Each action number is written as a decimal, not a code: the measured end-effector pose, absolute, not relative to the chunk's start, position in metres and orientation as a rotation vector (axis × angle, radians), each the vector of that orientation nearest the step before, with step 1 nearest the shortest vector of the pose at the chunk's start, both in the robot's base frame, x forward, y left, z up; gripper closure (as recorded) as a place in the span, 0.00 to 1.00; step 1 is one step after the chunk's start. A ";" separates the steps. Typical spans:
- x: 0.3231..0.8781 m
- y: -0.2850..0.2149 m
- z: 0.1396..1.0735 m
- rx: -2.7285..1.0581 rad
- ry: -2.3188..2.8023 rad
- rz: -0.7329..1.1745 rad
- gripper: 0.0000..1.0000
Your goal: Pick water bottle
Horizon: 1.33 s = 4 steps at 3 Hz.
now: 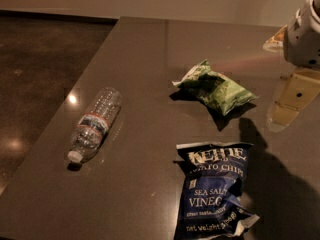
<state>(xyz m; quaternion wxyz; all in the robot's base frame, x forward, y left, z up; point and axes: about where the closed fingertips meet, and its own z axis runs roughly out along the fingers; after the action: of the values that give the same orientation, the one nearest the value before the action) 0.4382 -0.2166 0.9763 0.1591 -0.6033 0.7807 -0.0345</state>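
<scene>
The water bottle [93, 124] is a small clear ribbed bottle with a white cap and a red-edged label band. It lies on its side near the left edge of the dark table [140, 49], cap pointing toward the near-left. My gripper [274, 81] is at the far right above the table, well to the right of the bottle and right of the green bag. Its two beige fingers [292, 100] stand apart with nothing between them. The white wrist [305, 31] shows behind them.
A green chip bag [215, 88] lies mid-table between gripper and bottle. A blue Kettle chip bag [215, 194] lies at the near centre. The table's left edge runs close beside the bottle, with dark floor [35, 69] beyond.
</scene>
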 end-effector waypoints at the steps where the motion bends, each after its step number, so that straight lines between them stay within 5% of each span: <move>1: 0.438 -0.217 0.976 -1.724 2.231 -0.099 0.00; 4: 0.430 -0.093 0.975 -2.129 1.782 0.029 0.00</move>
<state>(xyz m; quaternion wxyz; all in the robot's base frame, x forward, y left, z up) 0.4299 -0.0929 0.9753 0.1818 -0.7540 0.6311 0.0102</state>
